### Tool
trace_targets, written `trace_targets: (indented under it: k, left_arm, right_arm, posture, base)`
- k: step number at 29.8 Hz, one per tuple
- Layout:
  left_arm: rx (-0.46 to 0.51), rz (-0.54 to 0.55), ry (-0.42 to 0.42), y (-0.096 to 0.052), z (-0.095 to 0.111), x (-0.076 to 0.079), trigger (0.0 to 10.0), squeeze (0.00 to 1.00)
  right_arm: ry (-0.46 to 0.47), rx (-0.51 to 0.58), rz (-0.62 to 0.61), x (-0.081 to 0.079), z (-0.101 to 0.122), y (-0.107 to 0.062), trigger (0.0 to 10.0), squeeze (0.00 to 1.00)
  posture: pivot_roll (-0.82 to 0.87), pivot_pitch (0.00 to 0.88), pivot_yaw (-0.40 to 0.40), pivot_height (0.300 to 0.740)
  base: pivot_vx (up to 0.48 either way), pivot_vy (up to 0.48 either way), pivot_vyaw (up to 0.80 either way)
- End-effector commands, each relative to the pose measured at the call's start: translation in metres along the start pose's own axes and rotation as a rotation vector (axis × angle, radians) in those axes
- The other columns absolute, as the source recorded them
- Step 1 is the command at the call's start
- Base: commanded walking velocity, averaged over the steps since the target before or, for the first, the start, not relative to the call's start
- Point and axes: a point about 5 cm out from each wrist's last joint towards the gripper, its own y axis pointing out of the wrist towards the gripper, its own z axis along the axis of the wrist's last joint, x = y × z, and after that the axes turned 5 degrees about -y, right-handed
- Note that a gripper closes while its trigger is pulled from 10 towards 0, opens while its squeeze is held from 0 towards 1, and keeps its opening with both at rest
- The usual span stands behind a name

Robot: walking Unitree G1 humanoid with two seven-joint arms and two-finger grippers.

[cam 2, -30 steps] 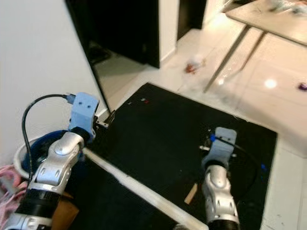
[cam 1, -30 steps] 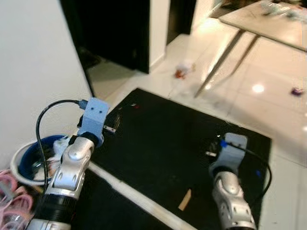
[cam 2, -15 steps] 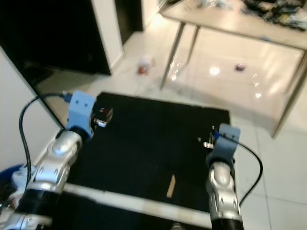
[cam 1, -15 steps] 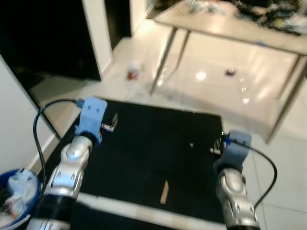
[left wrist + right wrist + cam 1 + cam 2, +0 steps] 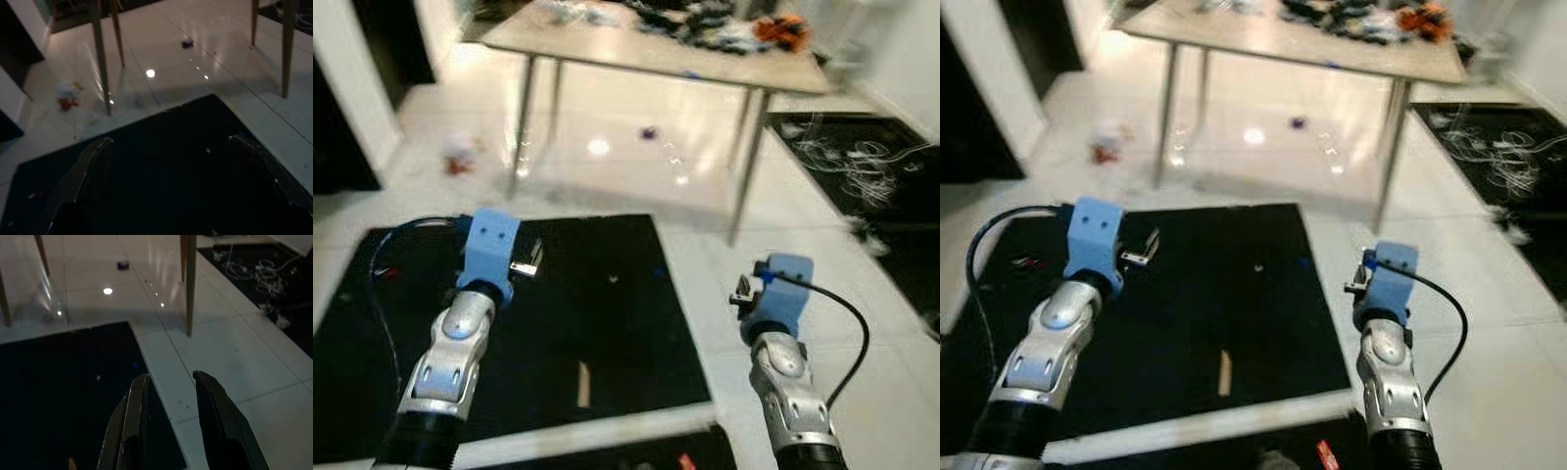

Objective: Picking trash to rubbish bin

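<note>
**Both arms up over the mat, trash waiting on the tiles**

The robot faces a black floor mat [image 5: 509, 323] on glossy white tiles. The left gripper [image 5: 171, 147] hangs above the mat with its fingers spread wide and nothing between them. The right gripper [image 5: 168, 382] hovers over the mat's edge where it meets the tiles, fingers a narrow gap apart, also holding nothing.

Beyond the mat stands a long table [image 5: 636, 54] on slim legs, its top cluttered with dark odds and ends and something orange. On the tiles off the table's left end, well apart from both grippers, sits a crumpled bit of trash [image 5: 460, 157], whitish with red in it; it's blurred, so what it is exactly can't be made out. Under the table lies a small purple scrap [image 5: 649, 131].

On the mat itself there's a thin pale stick [image 5: 1224, 372], lying between the two arms. Off to the right, white cables [image 5: 852, 157] tangle on a second dark mat.
</note>
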Motion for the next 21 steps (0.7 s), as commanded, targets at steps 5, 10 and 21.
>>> trace_targets:
  k: [5, 10, 21]
  left_arm:
    - [0.024, -0.002, -0.038, 0.0, 0.005, 0.004, 10.0, 0.0]
    - [0.016, -0.023, -0.044, 0.001, 0.005, 0.006, 10.0, 0.0]
    - [0.046, -0.078, -0.066, 0.0, 0.009, 0.014, 10.0, 0.0]
  right_arm:
    - [0.006, -0.059, 0.041, -0.002, -0.009, 0.001, 10.0, 0.0]
    - [0.031, -0.063, 0.064, -0.009, -0.013, -0.004, 10.0, 0.0]
    - [0.035, -0.062, 0.072, -0.011, -0.016, -0.007, 10.0, 0.0]
  posture:
    - [-0.03, 0.143, -0.041, 0.74]
    - [-0.02, 0.147, -0.023, 0.74]
    - [-0.02, 0.153, -0.016, 0.74]
  base:
    - [0.0, 0.0, -0.28]
    - [0.0, 0.0, 0.0]
    - [0.302, 0.0, 0.0]
